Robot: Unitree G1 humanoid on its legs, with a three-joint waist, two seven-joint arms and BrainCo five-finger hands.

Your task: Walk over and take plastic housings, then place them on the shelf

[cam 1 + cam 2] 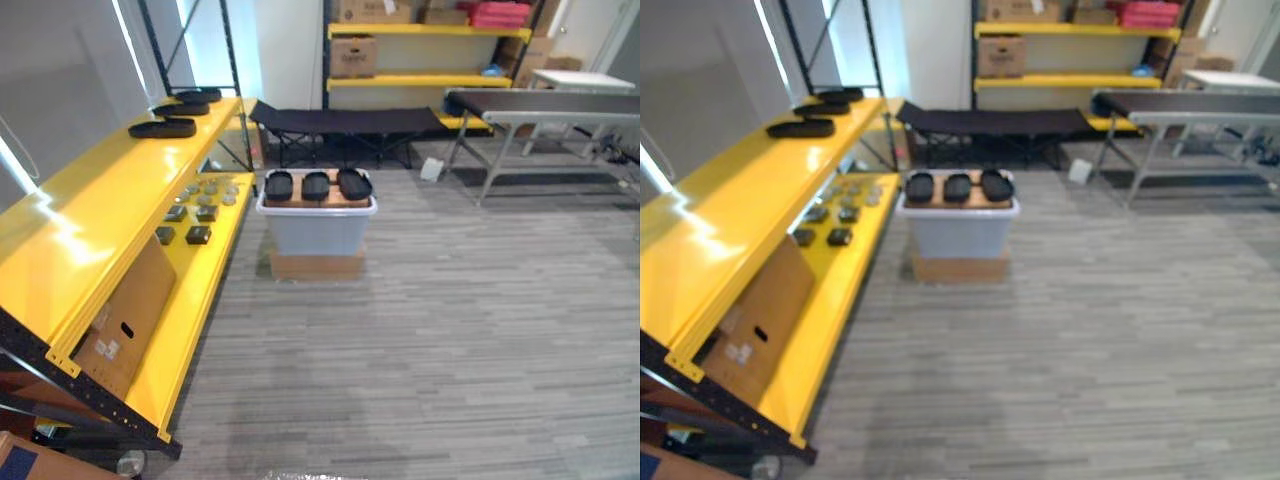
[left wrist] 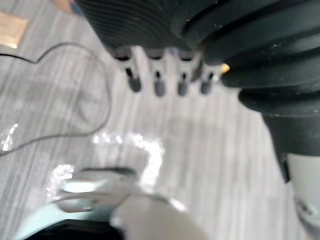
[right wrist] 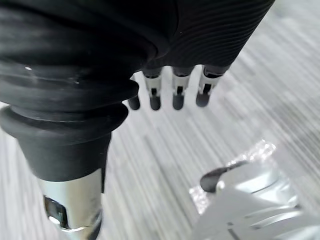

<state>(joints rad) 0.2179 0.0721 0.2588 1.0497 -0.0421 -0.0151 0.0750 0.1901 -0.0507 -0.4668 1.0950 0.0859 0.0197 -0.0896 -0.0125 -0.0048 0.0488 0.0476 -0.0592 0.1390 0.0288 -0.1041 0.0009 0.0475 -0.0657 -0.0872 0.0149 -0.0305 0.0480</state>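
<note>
Three black plastic housings (image 1: 316,185) lie side by side on a board atop a grey bin (image 1: 316,230), which stands on a flat cardboard box on the floor ahead. Three more black housings (image 1: 163,128) rest on the top of the long yellow shelf (image 1: 90,215) at the left. My left hand (image 2: 159,84) hangs over the grey floor with straight fingers and holds nothing. My right hand (image 3: 178,95) hangs the same way, fingers straight and empty. Both hands are far from the bin.
Small dark and grey parts (image 1: 200,210) and a leaning cardboard box (image 1: 125,315) sit on the shelf's lower level. A black folding cot (image 1: 345,122) stands behind the bin, a grey table (image 1: 545,105) at the right, and a yellow rack with boxes (image 1: 430,50) at the back.
</note>
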